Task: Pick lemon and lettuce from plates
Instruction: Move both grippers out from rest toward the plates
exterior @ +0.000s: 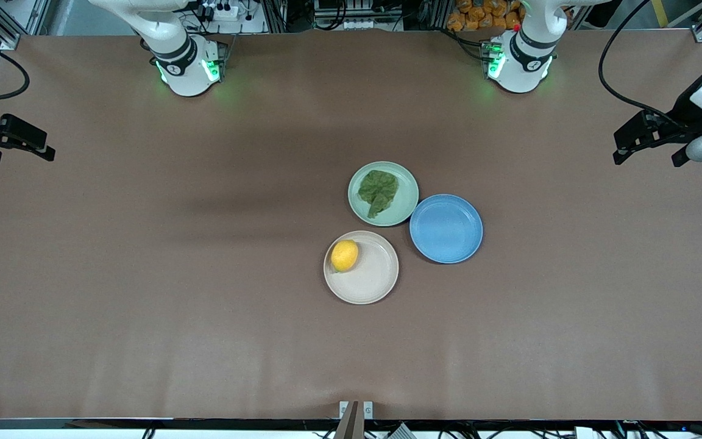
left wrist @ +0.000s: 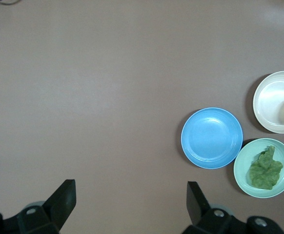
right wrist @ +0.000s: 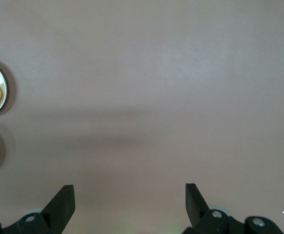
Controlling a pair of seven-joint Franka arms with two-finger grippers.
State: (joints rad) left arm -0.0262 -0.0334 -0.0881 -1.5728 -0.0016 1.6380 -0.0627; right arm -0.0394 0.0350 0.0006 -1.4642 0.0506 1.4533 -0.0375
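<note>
The three plates sat clustered mid-table. The lemon (exterior: 345, 255) lay on the beige plate (exterior: 370, 280), tucked against its rim at about nine o'clock in the front view. The lettuce (exterior: 378, 191) lay flat in the middle of the mint plate (exterior: 403, 204), which stood farther from the front camera, at about twelve o'clock from the beige one. The blue plate (exterior: 446, 228), bare, touched or nearly touched the mint plate on the side toward the left arm's end of the table.

The left gripper (exterior: 646, 148) hovered over the table's edge at its own end, jaws spread wide. The right gripper (exterior: 13, 143) hovered over the other end, jaws likewise apart. Neither held anything.

The reach looked not yet begun. The lemon would probably want the fingers straddling its short axis, dropped clear of the rim. The leaf was thin and limp, so a low pinch at a raised crinkle seemed wisest; how much it stood off the plate was hard to tell.
</note>
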